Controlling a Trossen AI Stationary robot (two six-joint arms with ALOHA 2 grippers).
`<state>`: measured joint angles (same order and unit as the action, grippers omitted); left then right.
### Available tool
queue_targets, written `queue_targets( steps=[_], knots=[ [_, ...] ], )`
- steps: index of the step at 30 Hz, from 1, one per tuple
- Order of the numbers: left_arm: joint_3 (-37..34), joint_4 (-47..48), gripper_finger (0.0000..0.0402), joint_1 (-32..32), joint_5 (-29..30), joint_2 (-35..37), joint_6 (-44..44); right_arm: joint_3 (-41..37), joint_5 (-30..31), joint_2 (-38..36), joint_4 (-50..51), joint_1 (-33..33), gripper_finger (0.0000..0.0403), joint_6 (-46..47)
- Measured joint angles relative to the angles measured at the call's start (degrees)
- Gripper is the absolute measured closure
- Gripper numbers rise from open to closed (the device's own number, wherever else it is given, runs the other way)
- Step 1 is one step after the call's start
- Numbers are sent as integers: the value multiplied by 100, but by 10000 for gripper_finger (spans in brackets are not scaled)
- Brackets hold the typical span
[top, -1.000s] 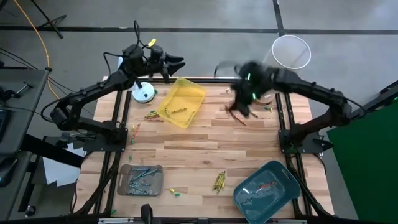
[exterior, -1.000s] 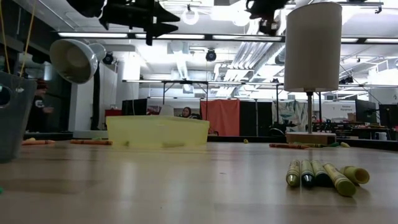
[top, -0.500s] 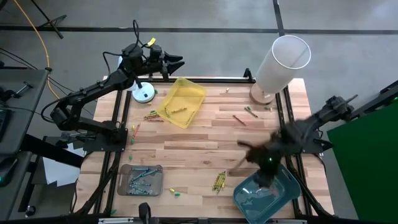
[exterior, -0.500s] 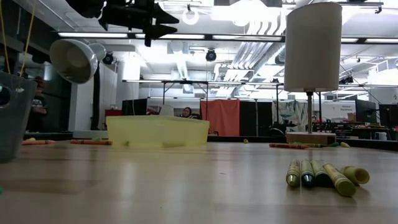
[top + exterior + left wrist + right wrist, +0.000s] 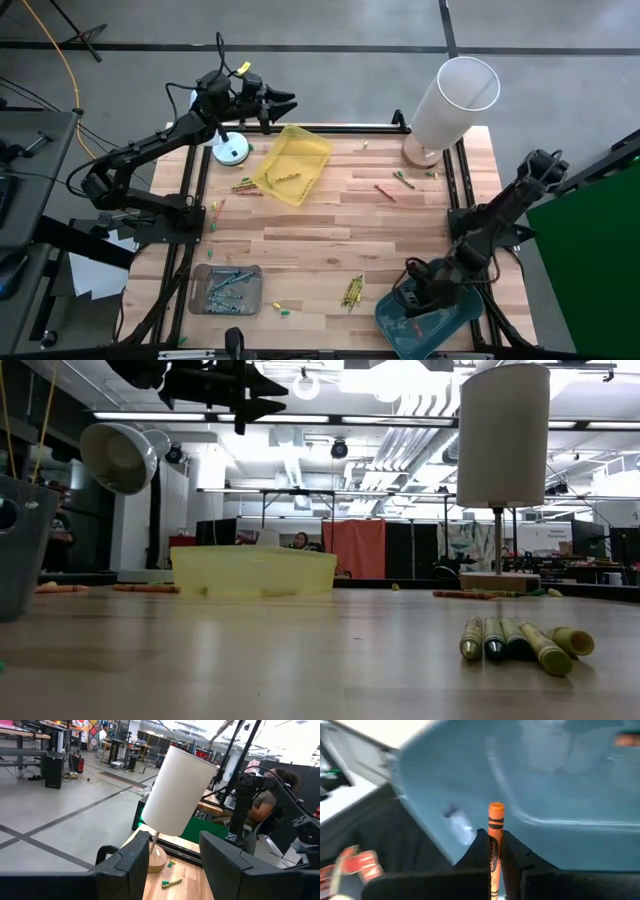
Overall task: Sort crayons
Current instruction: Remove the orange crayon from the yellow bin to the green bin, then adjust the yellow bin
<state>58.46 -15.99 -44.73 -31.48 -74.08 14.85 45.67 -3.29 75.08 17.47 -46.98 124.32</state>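
Orange crayon [image 5: 495,845] is sitting clamped in the right gripper's [image 5: 432,285] fingers over the teal tray [image 5: 462,298] at five o'clock. Left gripper [image 5: 283,100], fingers apart, is waiting at eleven. Many crayons are lying unsorted on the surface [image 5: 330,235].

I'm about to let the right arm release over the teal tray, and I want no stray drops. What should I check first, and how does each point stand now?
1. Right gripper shut on the orange crayon: ok.
2. Right gripper over the teal tray, per the high view: ok.
3. Crayon tip pointing at the tray's inside, per the right wrist view: ok.
4. Crayon clear of the tray floor: cannot tell.
5. Left gripper open and empty, waiting beyond the table's far edge, away from the drop: ok.
6. Loose yellow-green crayons lying on the table apart from the tray: ok.
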Motion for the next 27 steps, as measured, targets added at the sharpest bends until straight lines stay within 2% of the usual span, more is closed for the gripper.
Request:
queue_targets(
  steps=[5, 9, 15, 19, 23, 27],
  knots=[
    [0, -14, 241, 0, 4, 0, -2, -271, -542, 9, 512, 74, 397, 152],
    [0, -15, 241, 0, 13, 0, -2, -277, -583, 9, 797, 206, 376, 52],
    [0, -15, 241, 0, 69, 0, -2, -280, -665, 9, 965, 274, 332, -123],
    [0, -15, 241, 0, 70, 0, -2, -280, -757, 6, 927, 275, 286, -162],
    [0, -19, 241, -27, 68, 0, -2, -208, -1093, -219, 540, 269, 243, -881],
    [2, -27, 241, -153, 65, 0, 4, 161, -1095, -762, 557, 104, 233, -1368]
  ],
)
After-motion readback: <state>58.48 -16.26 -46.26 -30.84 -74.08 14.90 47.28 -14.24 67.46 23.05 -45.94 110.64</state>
